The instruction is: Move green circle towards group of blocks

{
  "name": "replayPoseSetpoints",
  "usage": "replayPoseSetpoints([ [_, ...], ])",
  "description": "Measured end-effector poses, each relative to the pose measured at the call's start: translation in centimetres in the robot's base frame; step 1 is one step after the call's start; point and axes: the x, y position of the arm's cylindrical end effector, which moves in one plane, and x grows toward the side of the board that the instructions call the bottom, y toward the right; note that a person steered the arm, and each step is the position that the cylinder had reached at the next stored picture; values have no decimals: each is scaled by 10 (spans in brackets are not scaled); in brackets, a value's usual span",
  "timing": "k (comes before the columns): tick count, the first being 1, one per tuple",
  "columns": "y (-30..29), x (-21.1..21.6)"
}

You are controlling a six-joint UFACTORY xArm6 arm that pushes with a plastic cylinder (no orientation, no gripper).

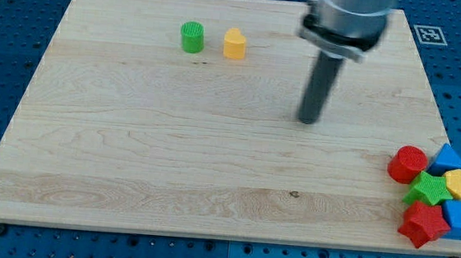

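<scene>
Right of the bench's [129, 154] middle, my tip [308, 121] on bare wood, no jaws on this rod, green circle [192, 38] well apart toward the view's top left, yellow block [235, 44] just beside it, group of blocks [435, 196] at the view's bottom right.

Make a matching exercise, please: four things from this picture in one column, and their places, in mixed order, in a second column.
Things:
1. green circle
2. my tip
3. red cylinder
4. yellow block

Places:
A. view's right edge, at the upper left of the group of blocks
B. near the view's top, just right of the green circle
C. right of the board's centre, touching no block
D. near the view's top, leftmost block of all

Pairs: 1-D, 2-C, 3-A, 4-B
</scene>
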Motion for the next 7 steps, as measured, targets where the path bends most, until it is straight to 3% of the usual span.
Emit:
replayPoseSetpoints([
  [2, -171, -81],
  [3, -213, -137],
  [4, -215, -171],
  [5, -189, -172],
  [7, -146, -123],
])
